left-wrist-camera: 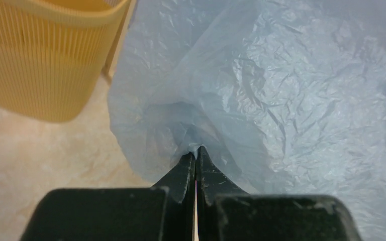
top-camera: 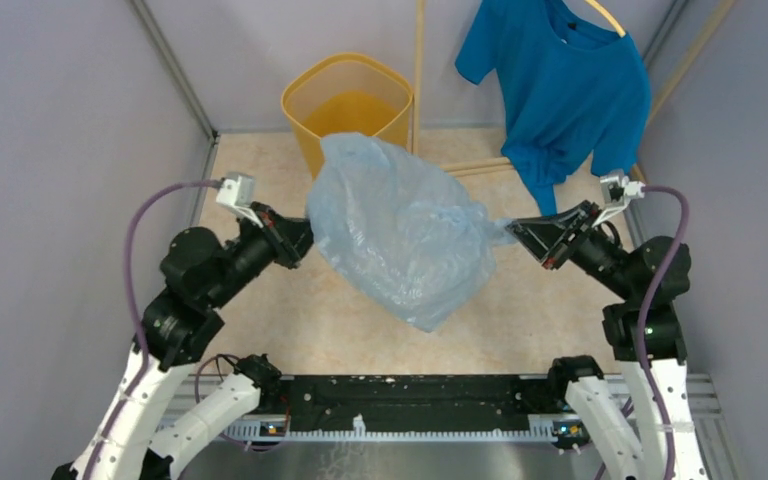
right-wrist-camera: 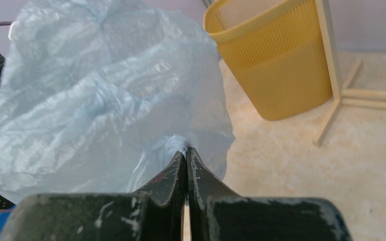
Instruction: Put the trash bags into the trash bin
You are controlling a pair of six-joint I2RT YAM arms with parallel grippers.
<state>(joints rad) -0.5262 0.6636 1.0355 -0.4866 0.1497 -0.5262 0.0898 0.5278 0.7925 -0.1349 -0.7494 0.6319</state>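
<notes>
A pale blue, crinkly trash bag [top-camera: 400,230] hangs stretched between my two grippers above the table. My left gripper [top-camera: 305,232] is shut on its left edge; in the left wrist view the film [left-wrist-camera: 281,85] bunches at the gripper [left-wrist-camera: 196,150]. My right gripper [top-camera: 513,230] is shut on its right edge; in the right wrist view the bag [right-wrist-camera: 95,95] bunches at the gripper [right-wrist-camera: 186,150]. The yellow-orange trash bin [top-camera: 348,100] stands upright behind the bag, whose top edge overlaps the bin's front. The bin also shows in the left wrist view [left-wrist-camera: 35,60] and the right wrist view [right-wrist-camera: 276,60].
A bright blue T-shirt [top-camera: 560,80] hangs on a wooden stand [top-camera: 480,165] at the back right, beside the bin. Grey walls [top-camera: 50,150] close in the beige tabletop [top-camera: 290,310] on the left, back and right.
</notes>
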